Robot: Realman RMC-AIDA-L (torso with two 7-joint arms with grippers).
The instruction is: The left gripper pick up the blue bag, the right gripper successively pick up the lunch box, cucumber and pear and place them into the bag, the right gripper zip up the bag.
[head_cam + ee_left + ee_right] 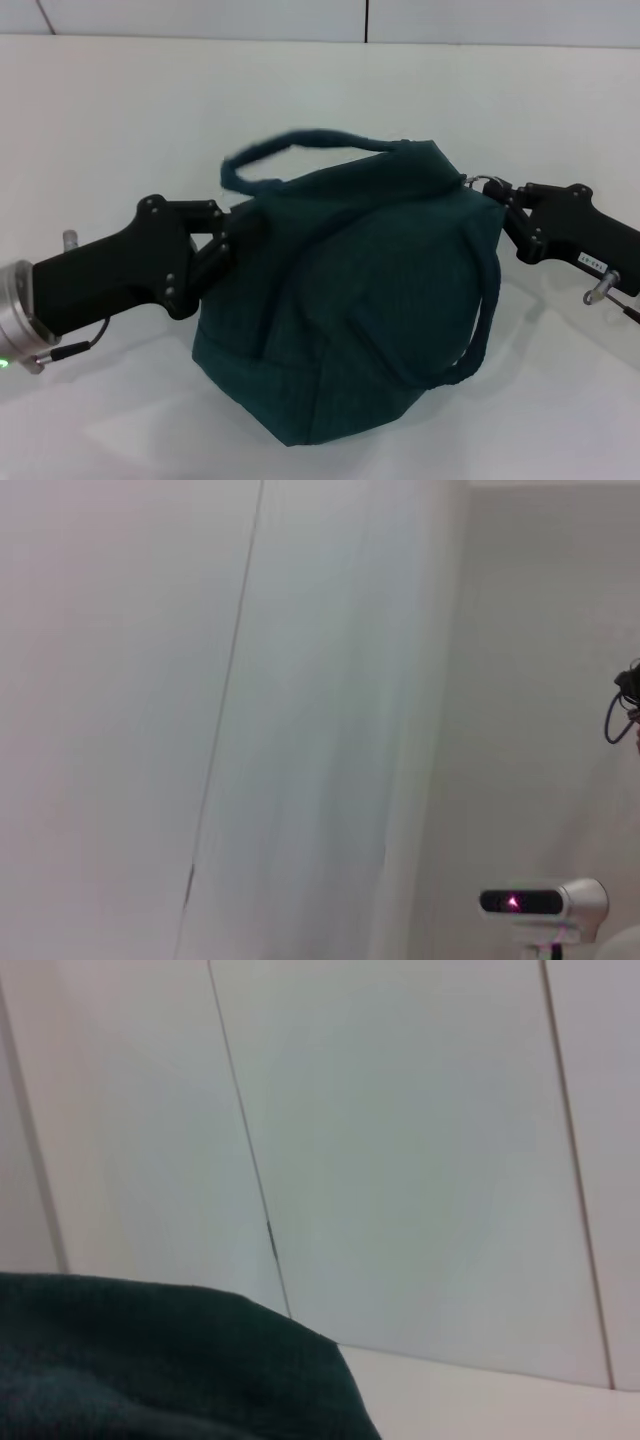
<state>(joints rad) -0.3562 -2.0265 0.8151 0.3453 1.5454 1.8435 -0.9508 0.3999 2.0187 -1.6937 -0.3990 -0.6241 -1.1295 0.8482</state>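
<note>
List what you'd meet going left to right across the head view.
Left gripper → bag → right gripper, the bag standing on the white table.

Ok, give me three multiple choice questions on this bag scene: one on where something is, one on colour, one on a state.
1. Where is the right gripper?
A. at the bag's top corner on the robot's right
B. under the bag
C. far off, parked

2. What colour is the bag?
A. red
B. dark blue-green
C. yellow

3. How is the left gripper placed?
A. hanging clear above the table
B. lying flat on the table
C. against the bag's side

Answers: 1 A, its tip meets the metal ring there. 2 B, the cloth shows dark teal. 3 C, its fingers reach into the cloth.
</note>
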